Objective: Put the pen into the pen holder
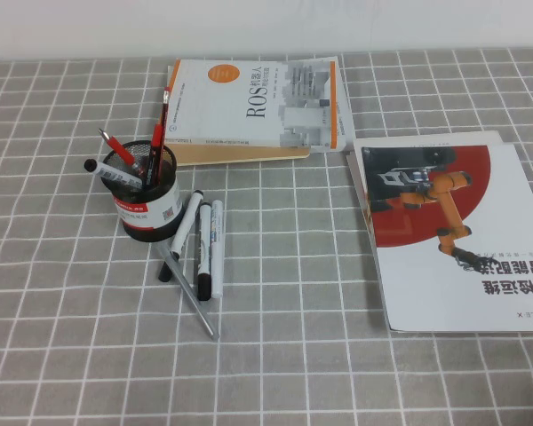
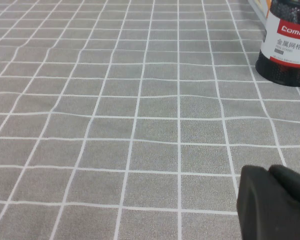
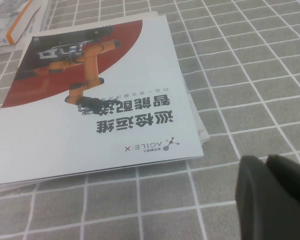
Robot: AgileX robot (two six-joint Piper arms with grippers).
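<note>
The pen (image 1: 192,298), a long thin silver-grey stick, lies flat on the cloth, slanting from the foot of the pen holder toward the front. The pen holder (image 1: 147,197), a black mesh cup with a white-and-red label, stands at the left and holds red pens and a marker. It also shows in the left wrist view (image 2: 289,46). Only a bit of my right arm shows in the high view. My left gripper (image 2: 269,173) hovers low over bare cloth, well short of the holder, fingers together and empty. My right gripper (image 3: 266,163) is shut and empty beside the booklet's corner.
Three markers lie next to the pen and the holder. A ROS book (image 1: 258,102) lies at the back. A white-and-red booklet (image 1: 444,232) lies at the right, also in the right wrist view (image 3: 90,105). Grey checked cloth (image 1: 302,355) covers the table.
</note>
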